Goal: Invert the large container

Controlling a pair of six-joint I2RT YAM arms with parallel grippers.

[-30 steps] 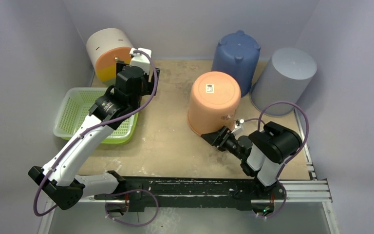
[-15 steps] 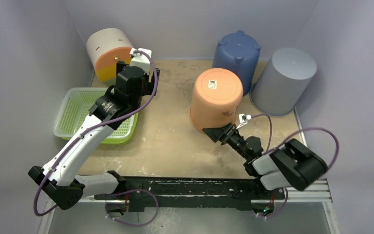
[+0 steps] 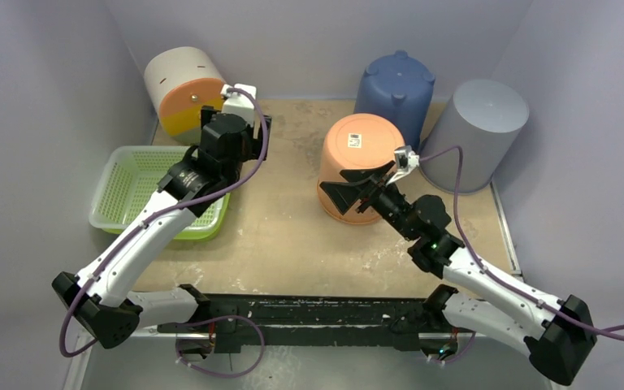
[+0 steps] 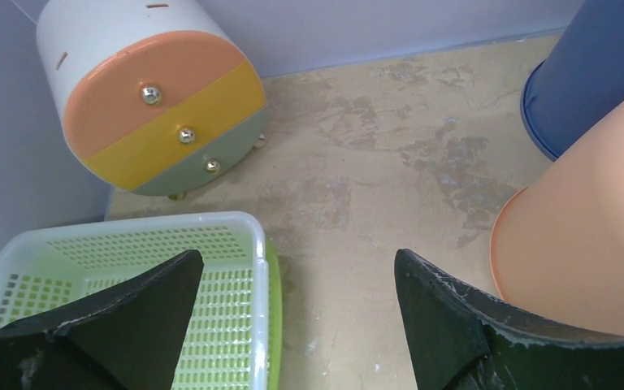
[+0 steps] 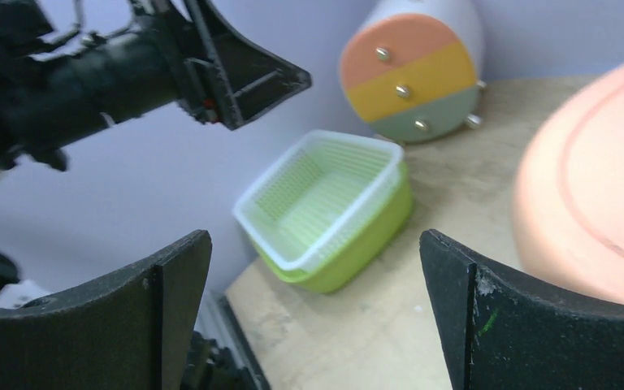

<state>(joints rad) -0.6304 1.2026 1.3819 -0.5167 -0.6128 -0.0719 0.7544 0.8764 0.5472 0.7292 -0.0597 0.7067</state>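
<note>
Tan surface (image 3: 280, 231) between lilac walls: the orange container (image 3: 361, 154) stands base-up right of centre, so the flip looks done. The right hand (image 3: 356, 185) hangs spread wide at its near wall, holding nothing; best draw it straight back, clear of the rim. The left hand (image 4: 294, 268), far left, is wide and empty too.
</note>
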